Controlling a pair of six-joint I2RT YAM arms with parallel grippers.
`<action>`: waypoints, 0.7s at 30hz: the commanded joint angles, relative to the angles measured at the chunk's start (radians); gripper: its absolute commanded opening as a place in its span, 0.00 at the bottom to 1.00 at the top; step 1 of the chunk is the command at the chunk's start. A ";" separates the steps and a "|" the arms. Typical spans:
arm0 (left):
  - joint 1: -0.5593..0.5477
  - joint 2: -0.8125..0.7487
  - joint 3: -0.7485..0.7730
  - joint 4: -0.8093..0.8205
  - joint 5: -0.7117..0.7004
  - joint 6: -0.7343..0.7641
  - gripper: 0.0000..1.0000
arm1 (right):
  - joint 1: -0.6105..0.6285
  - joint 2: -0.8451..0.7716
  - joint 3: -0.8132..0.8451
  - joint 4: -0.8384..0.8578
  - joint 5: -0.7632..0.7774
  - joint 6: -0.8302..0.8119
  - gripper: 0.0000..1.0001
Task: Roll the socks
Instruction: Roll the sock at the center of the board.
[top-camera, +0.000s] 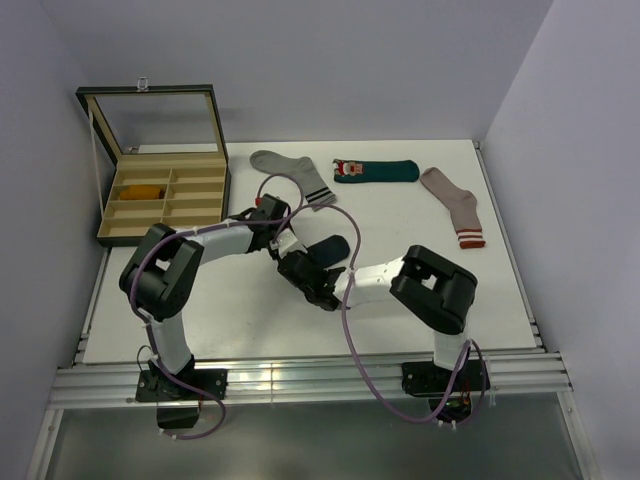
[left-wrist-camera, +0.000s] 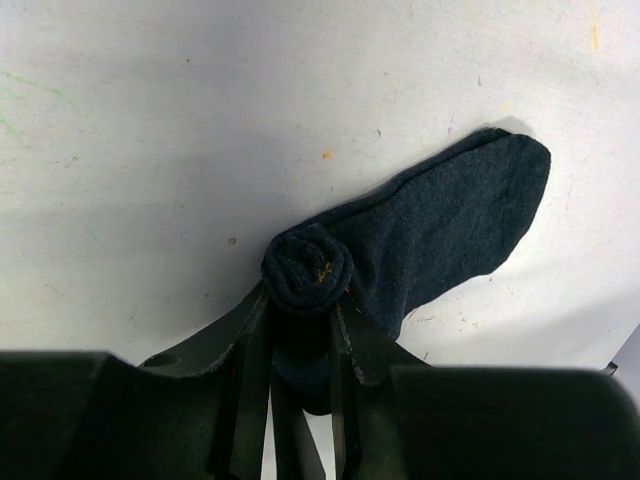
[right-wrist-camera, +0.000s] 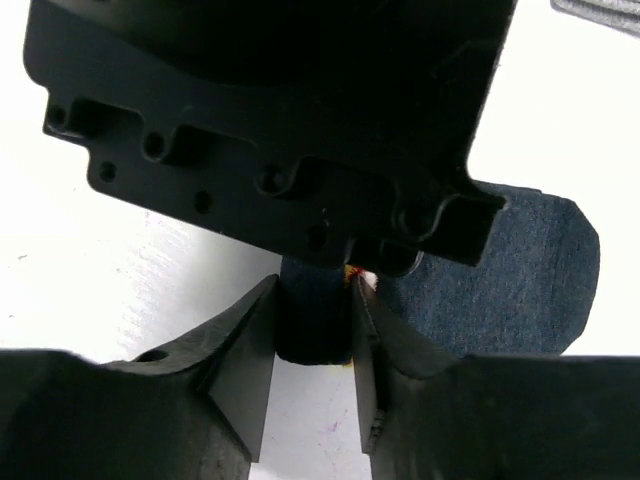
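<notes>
Rolling the navy sock (left-wrist-camera: 440, 220), we pinch its coil with left gripper (left-wrist-camera: 305, 300) and right gripper (right-wrist-camera: 313, 320); we should wind evenly and tightly.

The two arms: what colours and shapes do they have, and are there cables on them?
The left arm and right arm look alike: white tube links between bulky black joint housings, on black bases. A thin purple cable loops loosely along each. The fingers are matt black, flat and wedge-shaped.
</notes>
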 joint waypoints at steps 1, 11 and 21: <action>-0.004 0.049 -0.015 -0.091 -0.007 0.051 0.10 | -0.015 0.050 0.012 -0.067 -0.032 0.051 0.38; 0.006 0.023 -0.022 -0.043 0.012 0.036 0.34 | -0.205 -0.022 -0.033 -0.120 -0.469 0.153 0.00; 0.066 -0.192 -0.186 0.161 -0.023 -0.085 0.73 | -0.355 -0.031 -0.034 -0.154 -0.900 0.245 0.00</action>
